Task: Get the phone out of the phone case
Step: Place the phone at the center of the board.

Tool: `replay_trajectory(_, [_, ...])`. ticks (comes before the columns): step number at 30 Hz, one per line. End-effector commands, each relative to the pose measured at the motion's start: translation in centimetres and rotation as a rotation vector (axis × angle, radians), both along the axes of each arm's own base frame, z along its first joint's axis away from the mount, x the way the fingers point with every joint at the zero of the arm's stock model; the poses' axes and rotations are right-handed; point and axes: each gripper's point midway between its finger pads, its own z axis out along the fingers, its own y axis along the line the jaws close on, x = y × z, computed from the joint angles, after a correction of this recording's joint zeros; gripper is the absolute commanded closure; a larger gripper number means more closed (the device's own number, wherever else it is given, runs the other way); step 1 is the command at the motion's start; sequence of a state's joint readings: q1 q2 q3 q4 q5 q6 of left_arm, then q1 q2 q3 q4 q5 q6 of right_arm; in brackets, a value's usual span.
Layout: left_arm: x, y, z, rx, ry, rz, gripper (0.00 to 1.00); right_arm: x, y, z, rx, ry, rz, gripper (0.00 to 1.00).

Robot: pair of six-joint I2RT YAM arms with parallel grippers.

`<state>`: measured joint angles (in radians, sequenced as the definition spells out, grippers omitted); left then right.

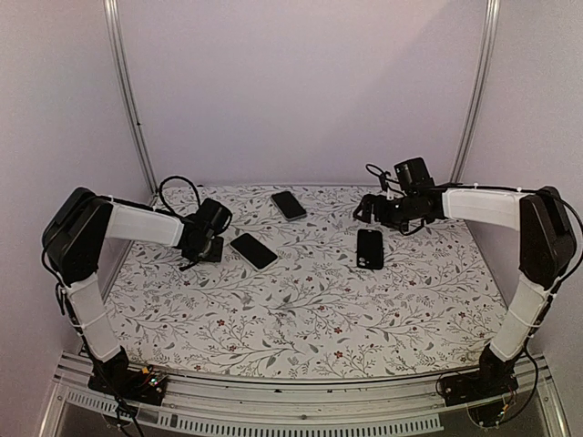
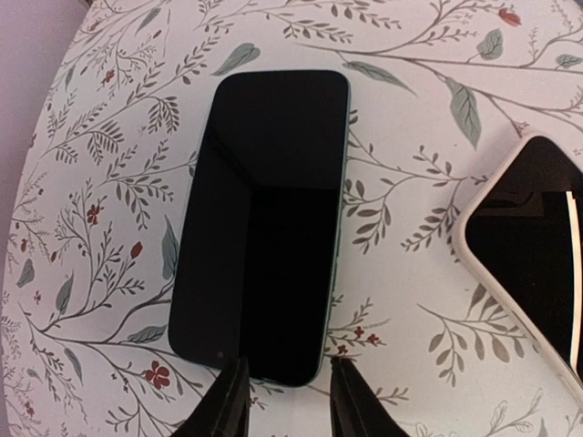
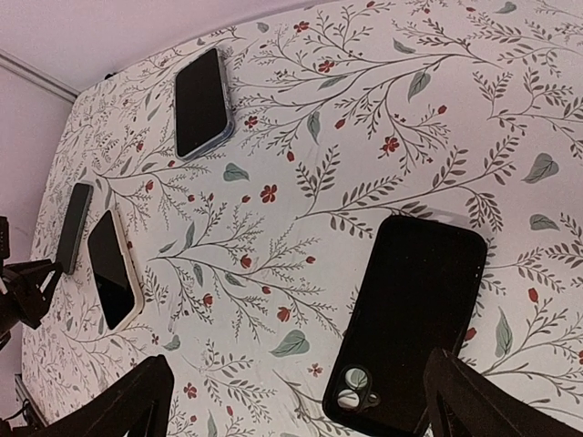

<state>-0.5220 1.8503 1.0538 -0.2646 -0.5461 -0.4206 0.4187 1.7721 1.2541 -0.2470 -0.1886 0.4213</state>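
A dark phone with a teal edge (image 2: 260, 228) lies screen up on the floral tablecloth. My left gripper (image 2: 288, 382) hovers over its near end, jaws a little apart with nothing between them; it is at the left in the top view (image 1: 211, 238). Beside it lies a phone in a cream case (image 2: 533, 273), also in the top view (image 1: 253, 250). A black phone case (image 3: 414, 319) lies open side up, the cloth showing through its camera holes; it also shows in the top view (image 1: 370, 248). My right gripper (image 3: 301, 405) is wide open above and left of it.
Another phone in a clear-edged case (image 1: 289, 205) lies near the back of the table, also in the right wrist view (image 3: 200, 102). Booth walls and metal posts (image 1: 127, 91) close in the back and sides. The right gripper (image 1: 364, 209) hangs near the back right.
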Motion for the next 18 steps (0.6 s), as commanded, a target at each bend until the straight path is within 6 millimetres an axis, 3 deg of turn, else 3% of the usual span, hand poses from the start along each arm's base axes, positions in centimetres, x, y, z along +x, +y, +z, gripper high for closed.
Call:
replay_trajectory(1, [0.1,-0.8,0.0,-0.016,0.006,-0.014,0.67,0.0,1.4,0.2,-0.006,-0.003,0.046,0.01])
replay_trajectory(8, [0.4,-1.6,2.2,-0.062,-0.025,-0.031,0.57,-0.8,3.4,-0.7,-0.025,0.012,0.106,0.01])
replay_trajectory(18, [0.7,-3.4,6.4,-0.194,-0.086,-0.068,0.35,-2.3,7.9,-2.0,-0.078,0.022,0.235,0.01])
